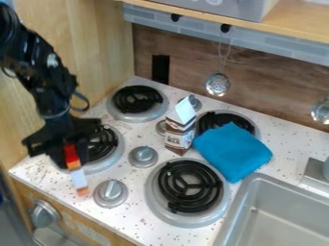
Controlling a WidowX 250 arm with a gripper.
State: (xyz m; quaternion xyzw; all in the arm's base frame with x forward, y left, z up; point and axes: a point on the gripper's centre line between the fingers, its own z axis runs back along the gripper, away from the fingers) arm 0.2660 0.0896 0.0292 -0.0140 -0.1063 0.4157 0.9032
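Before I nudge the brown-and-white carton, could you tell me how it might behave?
The carton could tip fairly easily, as it stands tall on a narrow base. Its flat sides suggest that it probably wouldn't roll far once down.

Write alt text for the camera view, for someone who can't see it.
A black gripper hangs over the lower-left burner, apparently holding a red, orange and white object. To its right, a brown and white carton stands beside a blue cloth that partly covers the upper-right burner; a metal sink is at lower right.
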